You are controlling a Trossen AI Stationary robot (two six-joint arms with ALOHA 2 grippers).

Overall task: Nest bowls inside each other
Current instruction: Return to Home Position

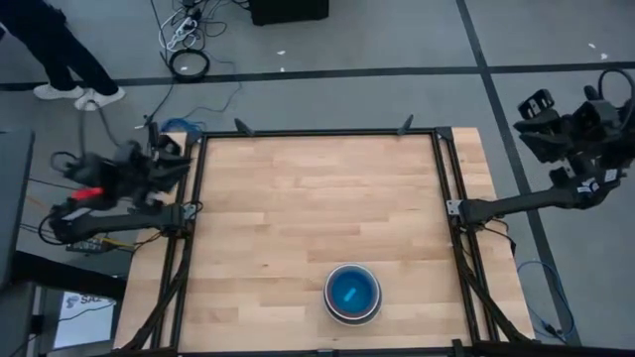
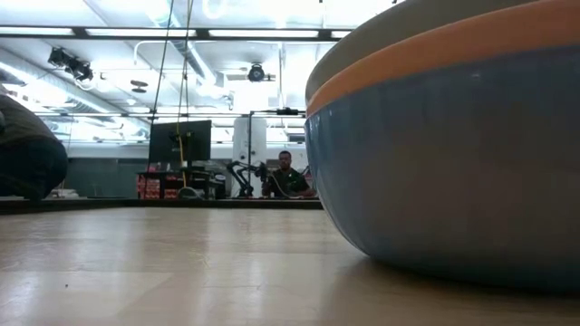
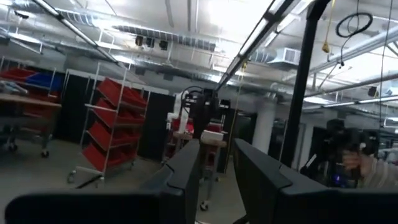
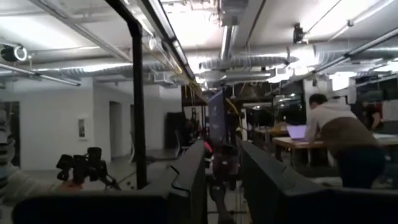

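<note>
The bowls stand nested in one stack (image 1: 352,293) on the wooden table, near its front edge and right of the middle; from above a blue-teal inside shows within a pale rim. Close up in the low view the stack (image 2: 453,154) shows a blue outer bowl resting on the table by its base, an orange rim above it and a grey one on top. My left gripper (image 1: 167,157) is drawn back past the table's left edge, far from the stack, open (image 3: 217,171) and pointing into the room. My right gripper (image 1: 536,111) is beyond the far right corner, open (image 4: 224,171) with nothing between its fingers.
A black frame (image 1: 198,198) runs along the table's left, far and right edges. A person's legs (image 1: 69,59) and cables (image 1: 189,61) are on the floor beyond the far left corner. People (image 4: 339,137) are at work in the room behind.
</note>
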